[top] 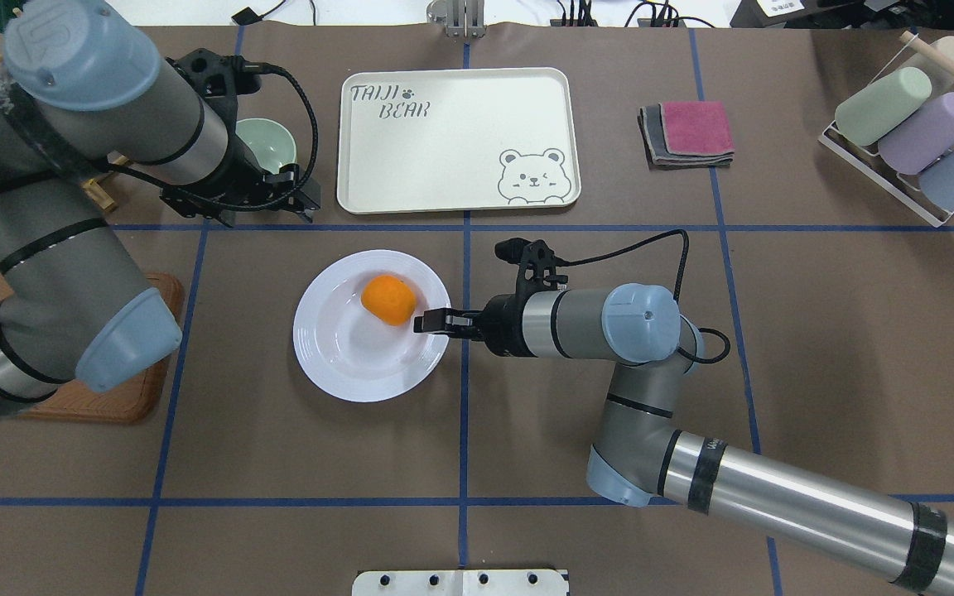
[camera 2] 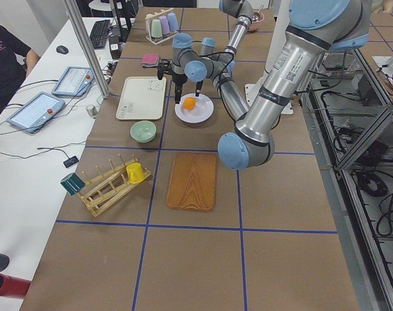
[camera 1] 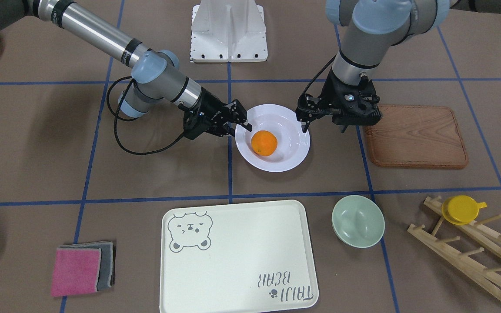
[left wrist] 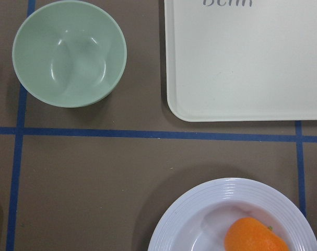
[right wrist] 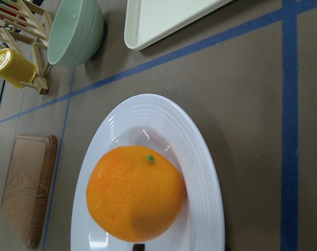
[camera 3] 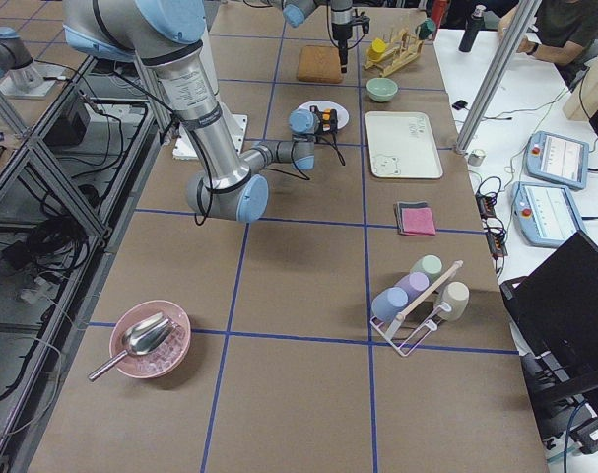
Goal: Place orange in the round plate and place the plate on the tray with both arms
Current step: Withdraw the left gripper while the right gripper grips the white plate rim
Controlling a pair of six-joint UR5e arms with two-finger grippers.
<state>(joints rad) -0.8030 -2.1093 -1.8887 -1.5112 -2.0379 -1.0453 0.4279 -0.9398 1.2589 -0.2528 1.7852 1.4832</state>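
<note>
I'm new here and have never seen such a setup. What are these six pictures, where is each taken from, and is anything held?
These are two robot arms at a table, each ending in two-finger jaws. Two pictures look down on the table, one from across it and one from behind the robot; two look along it from either end; two come from cameras on the wrists. An orange lies in a white round plate, apart from the cream tray. The left arm hovers beside the plate, its jaws open and empty. The right arm reaches the opposite rim; whether its jaws grip cannot be told. Nearby: a green bowl, a wooden board, folded cloths and a rack with a yellow cup.
</note>
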